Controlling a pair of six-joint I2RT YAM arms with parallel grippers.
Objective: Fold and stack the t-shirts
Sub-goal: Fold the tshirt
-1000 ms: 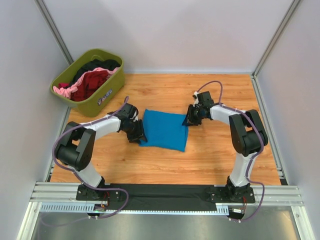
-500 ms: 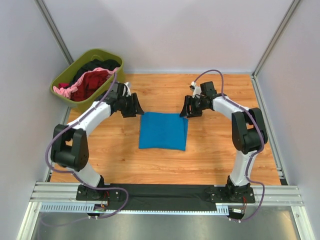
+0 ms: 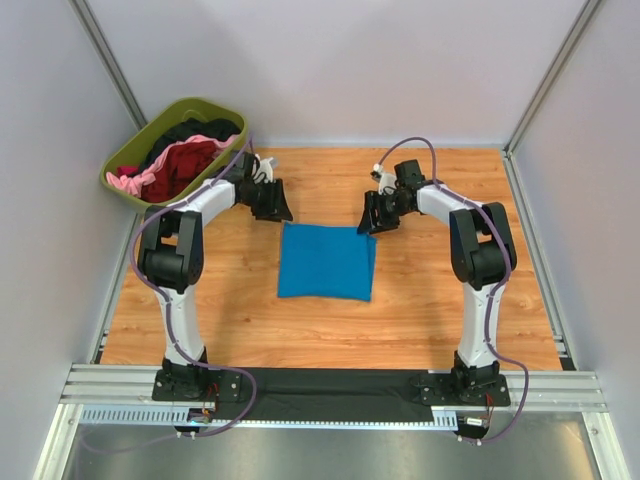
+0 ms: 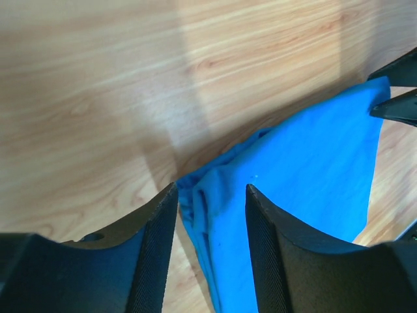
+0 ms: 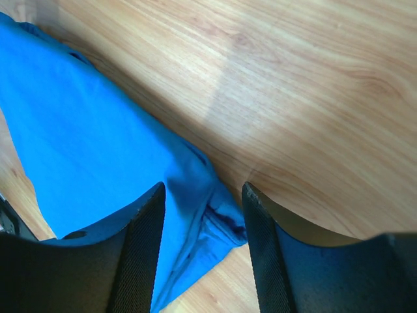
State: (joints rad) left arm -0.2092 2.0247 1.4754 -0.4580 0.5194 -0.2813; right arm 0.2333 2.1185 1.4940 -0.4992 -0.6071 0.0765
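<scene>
The folded blue shirt [image 3: 327,262] lies mid-counter [image 3: 430,295]. The left tool [image 3: 277,210] and right tool [image 3: 368,221], both apart and empty, flank its far corners. A tub [image 3: 215,181] of shirts [image 3: 185,165] sits beyond its far-left corner.

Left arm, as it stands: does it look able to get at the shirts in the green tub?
Probably yes. The left gripper hangs open and empty close beside the tub. The tub's top is uncovered, the heaped shirts reach up to its rim, and only the tub's side wall stands between them and the gripper.
</scene>
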